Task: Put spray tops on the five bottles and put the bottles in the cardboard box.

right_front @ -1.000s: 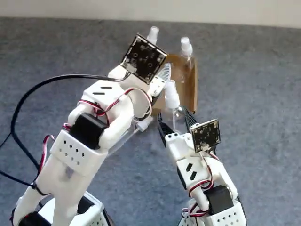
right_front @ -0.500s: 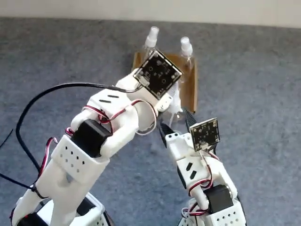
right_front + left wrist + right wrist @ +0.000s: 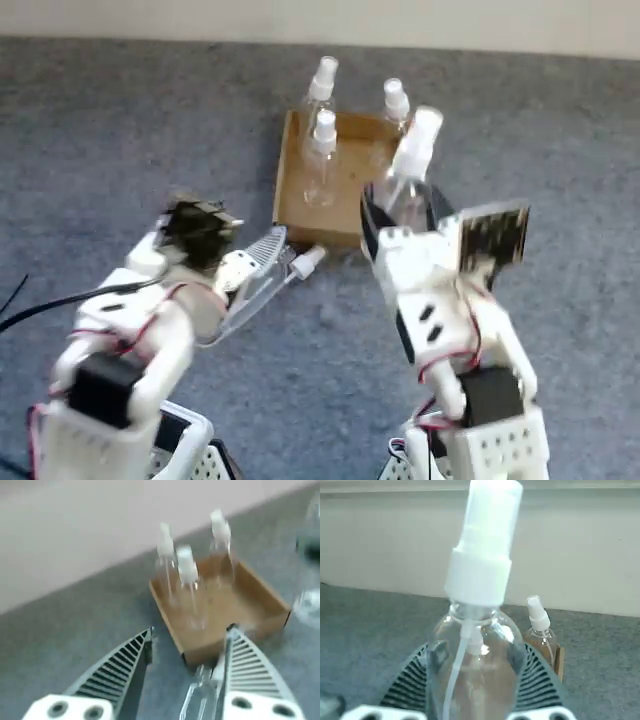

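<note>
Left gripper (image 3: pixel 190 630) jaws wide, well above a capped bottle (image 3: pixel 262 293) lying on grey carpet (image 3: pixel 120 130) just before the cardboard box (image 3: pixel 283 190). Right gripper (image 3: pixel 404 210) clamps upright spray bottle (image 3: pixel 479 655) over box's front right corner; three capped bottles (image 3: pixel 321 150) stand inside

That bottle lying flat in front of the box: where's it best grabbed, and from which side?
Probably take the lying bottle by its clear body, mid-length, from above, with a finger on each long side. It lies flat, so the round body gives the widest hold; its spray top is narrow and close to the cardboard box wall. The open left gripper is nearest.
</note>
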